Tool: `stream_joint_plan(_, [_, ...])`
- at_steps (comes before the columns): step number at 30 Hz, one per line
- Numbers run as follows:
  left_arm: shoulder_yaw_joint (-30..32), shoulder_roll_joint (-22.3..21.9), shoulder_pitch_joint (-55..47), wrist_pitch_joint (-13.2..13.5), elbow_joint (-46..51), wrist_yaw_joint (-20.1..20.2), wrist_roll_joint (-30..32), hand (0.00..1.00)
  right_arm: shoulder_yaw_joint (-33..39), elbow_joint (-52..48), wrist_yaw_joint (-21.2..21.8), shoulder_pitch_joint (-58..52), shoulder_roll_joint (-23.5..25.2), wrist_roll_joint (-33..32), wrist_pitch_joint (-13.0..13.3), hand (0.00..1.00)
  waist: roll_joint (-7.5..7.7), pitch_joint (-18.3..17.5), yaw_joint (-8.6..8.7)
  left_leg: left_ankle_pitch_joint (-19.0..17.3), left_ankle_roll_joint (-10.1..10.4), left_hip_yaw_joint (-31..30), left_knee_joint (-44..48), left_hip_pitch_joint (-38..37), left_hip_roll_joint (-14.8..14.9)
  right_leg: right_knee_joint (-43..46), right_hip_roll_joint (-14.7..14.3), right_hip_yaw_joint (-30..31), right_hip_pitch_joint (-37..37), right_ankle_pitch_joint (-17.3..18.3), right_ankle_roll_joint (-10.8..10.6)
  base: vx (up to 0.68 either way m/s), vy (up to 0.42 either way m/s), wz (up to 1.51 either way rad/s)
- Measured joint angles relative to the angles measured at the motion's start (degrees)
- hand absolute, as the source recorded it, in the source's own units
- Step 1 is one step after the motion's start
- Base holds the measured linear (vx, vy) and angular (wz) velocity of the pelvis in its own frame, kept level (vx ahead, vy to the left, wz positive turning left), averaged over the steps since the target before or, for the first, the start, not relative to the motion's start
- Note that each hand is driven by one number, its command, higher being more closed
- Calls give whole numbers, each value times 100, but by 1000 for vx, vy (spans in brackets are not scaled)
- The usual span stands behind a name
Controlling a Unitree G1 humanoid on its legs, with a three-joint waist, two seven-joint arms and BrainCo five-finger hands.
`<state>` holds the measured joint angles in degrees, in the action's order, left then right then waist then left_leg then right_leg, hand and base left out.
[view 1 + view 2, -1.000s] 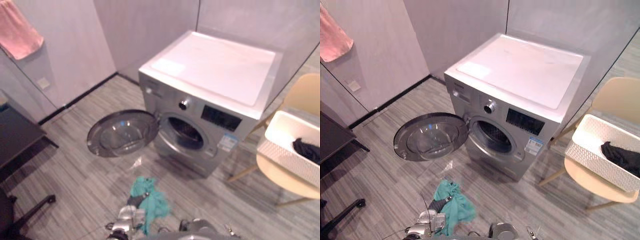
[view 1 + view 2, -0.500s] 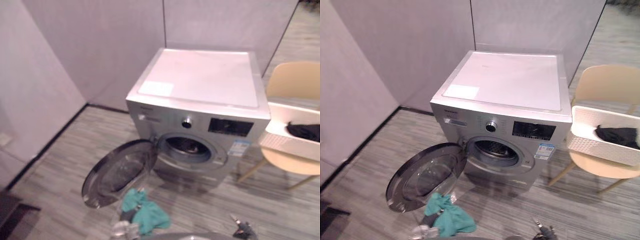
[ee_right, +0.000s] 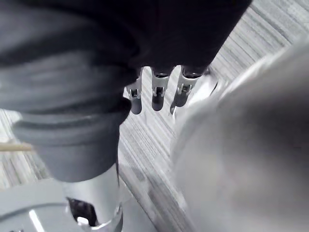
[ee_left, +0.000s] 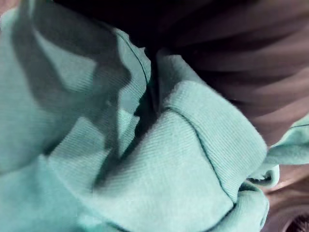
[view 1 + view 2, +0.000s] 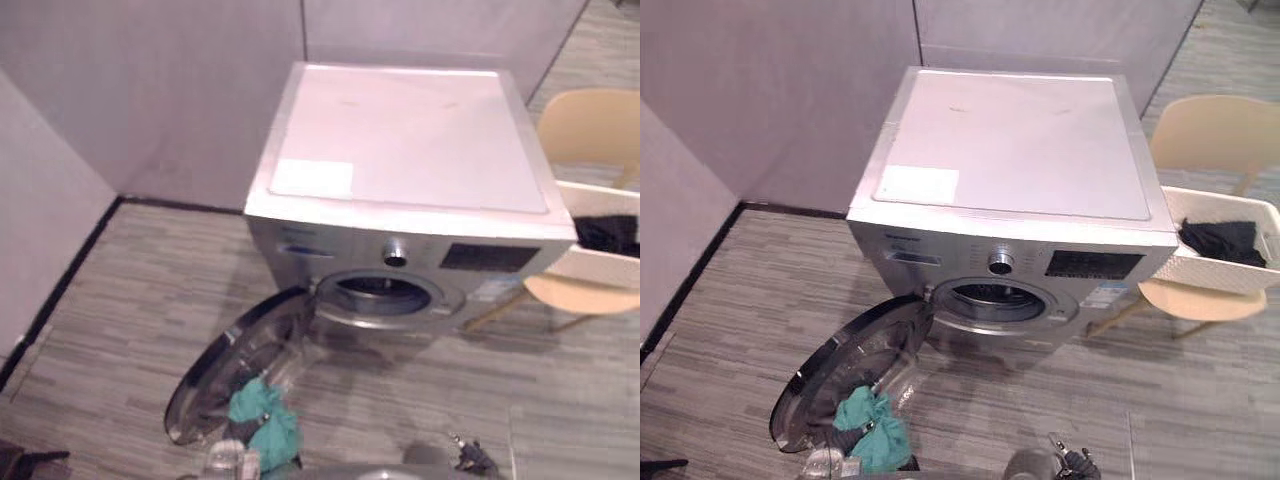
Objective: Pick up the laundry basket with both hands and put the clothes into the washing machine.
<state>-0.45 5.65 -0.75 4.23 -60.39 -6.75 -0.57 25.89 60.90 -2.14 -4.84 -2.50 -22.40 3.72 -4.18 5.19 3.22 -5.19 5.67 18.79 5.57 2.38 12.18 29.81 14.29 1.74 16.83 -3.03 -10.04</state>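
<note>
Low in front of washer: teal knit garment (image 5: 262, 422), bunched up, seen against the lower part of the open round glass door (image 5: 835, 375).
Left hand (image 5: 224, 462): right under the teal cloth, at the bottom edge of the head views. Wrist view has cloth heaped vs. the dark cover; it's clamped on the fabric.
Right hand (image 3: 155, 92): low over the grey plank floor (image 5: 730, 290), fingers straight and loose, nothing in it.
Washer: silver front-loading washing machine w/ white top (image 5: 1010, 140). Drum mouth (image 5: 995, 299) is open, up and to the right of the cloth.
Basket: white perforated plastic laundry basket (image 5: 1230, 273) on a beige chair (image 5: 1212, 128) just right of the washer, well apart from both hands. Black garment (image 5: 1218, 238) inside.
Stage (est.): teal piece on its way to the drum, not in yet; black one not yet moved.
Risk 1: door stands open to the left, close to the cloth, so a low approach could drag the fabric over the door rim and snag it or pull it loose.
Risk 2: hold could loosen. If loose, the bundle prob. slides off onto door or floor.
Risk 3: dangling folds may catch the drum lip and leave part hanging out.
Risk 4: arm or hand may knock the door while reaching past it.
</note>
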Motion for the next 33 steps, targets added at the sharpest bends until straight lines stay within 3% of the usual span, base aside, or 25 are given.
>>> stream_joint_plan(1, [-2, 48, 83, 10, 83, -25, -6, 100, -90, -1, -10, 18, 6, -3, -3, 0, 123, 77, 48, 2, 10, 91, -31, -72, 49, -149, 70, -545, 102, 464, 60, 20, -182, -19])
stream_joint_plan(2, [-6, 96, 128, 8, 134, -75, -17, 100, -200, -6, -16, 36, 5, -4, -3, 0, 222, 94, 65, 10, 42, 142, -44, -84, 50, -364, 76, -862, 150, 494, 132, 28, -213, -24])
stream_joint_plan(3, [-5, 214, 246, 19, 211, -112, -65, 100, -337, -60, -24, 73, 37, -6, -1, 0, 462, 188, 61, 47, 156, 217, -59, -144, -35, -838, 88, -1350, 142, 287, 364, 25, -212, -29])
stream_joint_plan(4, [-10, 244, 319, 16, 223, -130, -109, 100, -374, -76, -27, 104, 9, -6, 15, 0, 495, 177, 38, 16, 211, 245, -71, -134, -36, -972, 81, -1433, 67, 371, 342, 37, -263, -43])
stream_joint_plan(5, [-78, 146, 427, 20, 295, -212, -114, 100, -389, -131, -38, 204, -36, -5, 74, 0, 395, 246, 50, 13, 272, 285, -34, -19, 53, -1282, -77, -1422, 43, 378, 346, 20, -194, -29])
stream_joint_plan(7, [-282, -23, 760, 40, 457, -222, -114, 100, -373, -173, -43, 280, -197, -9, 144, 0, 270, 518, 101, -4, 300, 222, 261, 211, 108, -1398, -128, -1434, 26, 553, 337, -33, -168, 1])
stream_joint_plan(8, [-400, -185, 1009, 62, 573, -233, -156, 100, -377, -172, -52, 301, -276, -23, 111, 0, 157, 707, 102, -54, 367, 166, 582, 393, 273, -1275, -177, -1509, 65, 591, 377, -111, -201, 17])
stream_joint_plan(9, [-443, -281, 1111, 117, 727, -238, -220, 100, -386, -177, -86, 266, -237, -37, 95, 0, 167, 777, 115, -141, 437, 120, 852, 543, 389, -1106, -224, -1574, 130, 688, 430, -127, -179, 14])
stream_joint_plan(11, [-621, -350, 1244, 149, 1136, -346, -429, 100, -399, -431, -128, 187, -145, -73, 87, 0, 212, 853, 102, -388, 479, 35, 1373, 896, 625, -648, -255, -1581, 375, 929, 493, -142, -79, 7])
stream_joint_plan(12, [-715, -362, 1356, 178, 1404, -368, -561, 100, -451, -680, -152, 185, -87, -85, 90, 0, 330, 933, 97, -512, 486, -30, 1757, 1197, 734, -292, -244, -1589, 659, 1057, 528, -174, -82, 4])
stream_joint_plan(16, [-915, -474, 1806, 192, 2021, -496, -730, 100, -763, -1571, -169, 186, -4, -240, 228, 0, 537, 1246, 83, -814, 477, -234, 2620, 2089, 991, 260, -253, -1564, 1423, 1171, 570, -187, -43, -5])
stream_joint_plan(21, [-864, -669, 2546, 191, 2063, -807, -900, 100, -1138, -2215, -299, 181, 114, -432, 259, 0, 552, 1389, 87, -974, 395, -258, 3252, 2908, 1165, 652, -256, -1402, 2241, 1159, 589, -102, -10, -16])
stream_joint_plan(26, [-370, -632, 3862, 191, 2043, -1100, -1086, 100, -1492, -2787, -329, 231, 214, -636, 365, 0, 641, 1608, 102, -1228, 351, -275, 4121, 3911, 1457, 1236, -384, -1118, 3300, 1163, 658, -69, -12, -33])
stream_joint_plan(30, [67, -52, 5166, 172, 1863, -1113, -1422, 100, -1514, -3001, -405, 360, 206, -708, 496, 0, 800, 1838, 249, -1625, 335, -269, 5025, 4673, 1830, 1806, -573, -892, 4176, 1216, 729, -69, -14, -44])
stream_joint_plan(33, [255, 450, 6048, 151, 1704, -1099, -1704, 100, -1466, -3034, -417, 355, 206, -820, 518, 0, 831, 1854, 365, -1842, 272, -280, 5510, 5212, 2006, 2084, -660, -756, 4752, 1217, 729, -77, 0, -39])
